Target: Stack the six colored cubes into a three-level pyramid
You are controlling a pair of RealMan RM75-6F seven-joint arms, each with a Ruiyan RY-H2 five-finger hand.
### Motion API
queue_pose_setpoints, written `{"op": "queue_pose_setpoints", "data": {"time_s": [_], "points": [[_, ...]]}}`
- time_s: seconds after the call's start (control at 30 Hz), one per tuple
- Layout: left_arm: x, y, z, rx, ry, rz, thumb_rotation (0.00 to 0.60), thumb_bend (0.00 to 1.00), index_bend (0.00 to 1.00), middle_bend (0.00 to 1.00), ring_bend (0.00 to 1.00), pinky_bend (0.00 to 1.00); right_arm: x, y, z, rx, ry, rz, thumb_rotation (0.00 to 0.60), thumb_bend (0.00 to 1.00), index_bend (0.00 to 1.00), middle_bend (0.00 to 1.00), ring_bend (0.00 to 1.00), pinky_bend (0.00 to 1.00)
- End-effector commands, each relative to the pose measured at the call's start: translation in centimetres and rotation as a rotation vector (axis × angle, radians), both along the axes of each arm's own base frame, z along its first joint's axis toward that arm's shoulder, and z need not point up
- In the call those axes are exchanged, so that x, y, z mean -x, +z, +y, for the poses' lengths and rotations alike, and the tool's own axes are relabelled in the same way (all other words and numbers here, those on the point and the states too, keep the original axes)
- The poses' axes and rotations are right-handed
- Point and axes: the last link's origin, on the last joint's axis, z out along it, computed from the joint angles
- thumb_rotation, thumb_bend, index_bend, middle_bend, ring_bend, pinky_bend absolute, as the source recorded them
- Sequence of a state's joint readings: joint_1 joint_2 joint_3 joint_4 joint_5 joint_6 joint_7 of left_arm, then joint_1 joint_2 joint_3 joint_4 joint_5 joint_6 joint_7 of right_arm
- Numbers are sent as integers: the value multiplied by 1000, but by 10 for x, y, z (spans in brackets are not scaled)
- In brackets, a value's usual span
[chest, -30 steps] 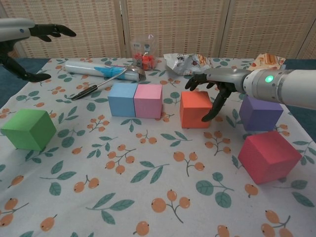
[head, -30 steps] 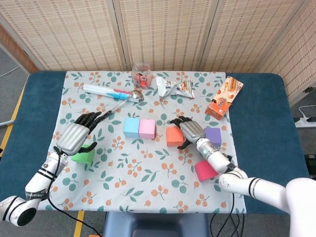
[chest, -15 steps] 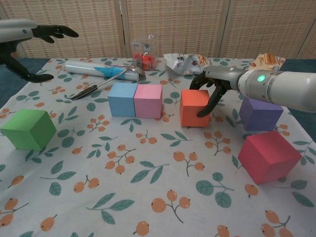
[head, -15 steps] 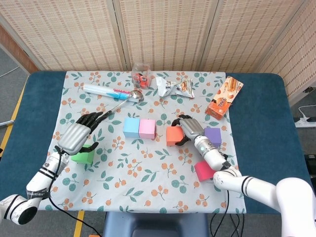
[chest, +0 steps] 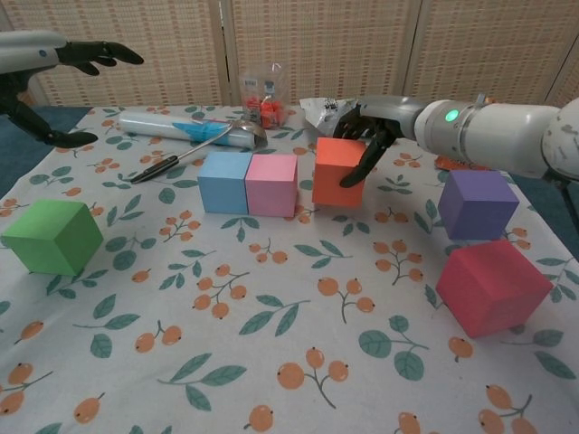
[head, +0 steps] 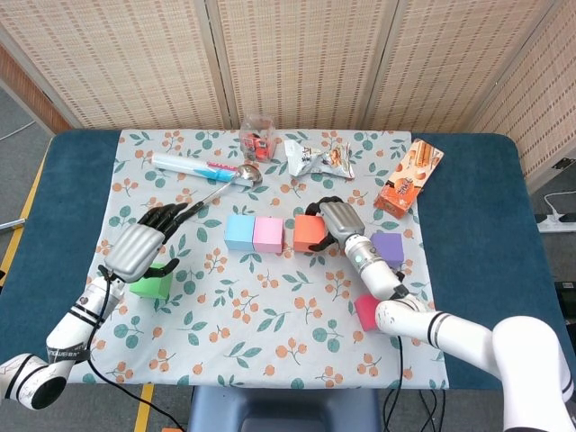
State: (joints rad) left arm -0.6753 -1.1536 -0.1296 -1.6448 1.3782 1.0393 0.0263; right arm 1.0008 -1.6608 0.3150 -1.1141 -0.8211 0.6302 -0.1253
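Five cubes lie on the cloth [head: 270, 297] and the orange one is held just above it, none stacked yet. Blue cube [head: 239, 231] and pink cube [head: 269, 234] touch side by side near centre. Orange cube [head: 310, 233] is just beside pink at 3 o'clock, a small gap between, and in chest view it looks a bit tilted or turned. Right hand [head: 336, 220] grasps it: thumb on the near face, fingers behind at the far face. Purple cube [head: 388, 247] is at 3 o'clock of the hand, apart. Red cube [chest: 491, 285] is near the table edge at abt 5 o'clock. Green cube [chest: 52, 236] is far at 9 o'clock, partly under left hand [head: 141, 247], which hovers w/ fingers spread, holding nothing.

Handling, my judgement: cubes look light and rigid, prob. foam or painted wood, w/ flat smooth faces and sharp edges. They should not deform, but smooth sides may slip if the pinch is weak. Best hold is on two opposite side faces, near the middle height, so the bottom stays free and flat for setting down. Being light, a cube slides easy on the cloth when pushed, so a neighbour can be knocked. Base row needs three cubes touching; orange is prob. the third one.
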Motion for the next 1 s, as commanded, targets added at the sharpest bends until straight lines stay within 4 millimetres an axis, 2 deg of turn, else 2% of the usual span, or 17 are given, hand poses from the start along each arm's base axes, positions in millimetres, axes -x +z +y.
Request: {"op": "queue_pose_setpoints", "data": {"time_s": [0.03, 0.6, 1.0], "points": [[-1, 0, 0, 0, -1, -1, 600, 362, 55, 0, 0, 109, -7, -6, -3, -7, 1, 9, 600, 244, 581, 456, 263, 233], [1, -3, 1, 13, -2, 2, 600, 361, 55, 0, 0, 102, -16, -26, -8, -20, -18, 36, 600, 244, 572, 456, 263, 233], [1, -4, 3, 23, -1, 6, 600, 361, 55, 0, 0, 102, -22, -29, -11, -18, -16, 31, 600, 244, 560, 456, 263, 233]]}}
